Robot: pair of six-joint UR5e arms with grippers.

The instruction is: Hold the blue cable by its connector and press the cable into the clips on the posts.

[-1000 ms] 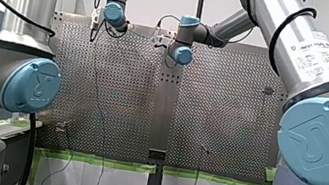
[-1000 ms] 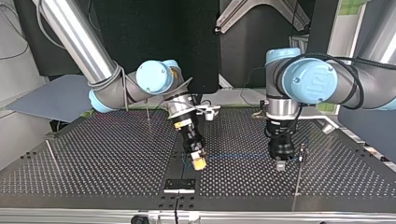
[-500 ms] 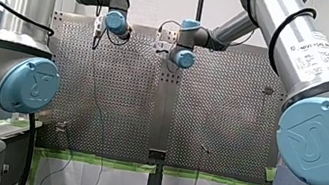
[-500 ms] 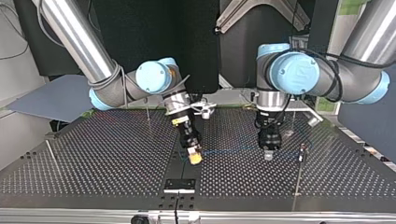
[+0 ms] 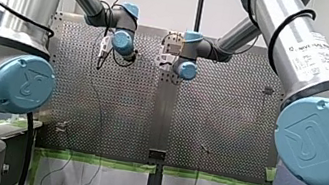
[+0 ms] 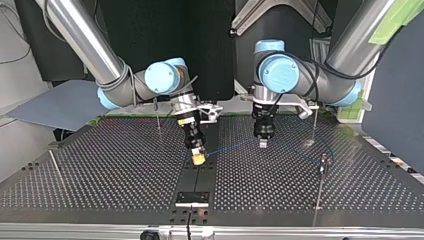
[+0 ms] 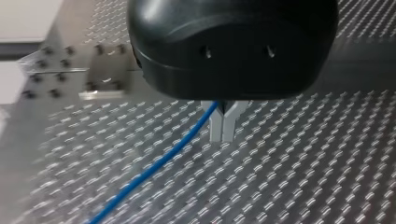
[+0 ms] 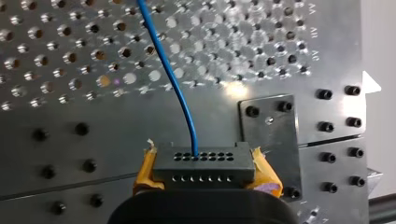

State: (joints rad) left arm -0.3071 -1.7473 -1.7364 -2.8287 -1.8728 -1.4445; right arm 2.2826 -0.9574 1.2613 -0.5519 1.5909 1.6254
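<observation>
Blue cable (image 8: 173, 84) leaves the black connector (image 8: 204, 164), which my right hand (image 8: 204, 171) clamps between its yellow pads (image 8: 145, 170) above the perforated tabletop (image 6: 100, 170). A little way along the cable from the connector, my left hand (image 7: 223, 126) has its metal fingers (image 7: 215, 128) pressed together. The cable seems to pass through the notch between them, though the hand's black body hides the exact contact. From the connector to the left hand the cable spans nearly straight, clear of the tabletop. As far as I can judge, no part of it sits in a clip yet. The nearest post (image 6: 319, 186) with a clip (image 6: 324, 159) stands well apart from the connector, beyond my left hand.

To do this step well, the two hands should carry the span toward that clip together, with only mild tension, so nothing tugs at the connector. The cable should arrive above the clip's mouth and lie squarely across it. The left hand should then press down close beside the clip. The post is thin, so a sideways push could bend it and make the cable miss.
</observation>
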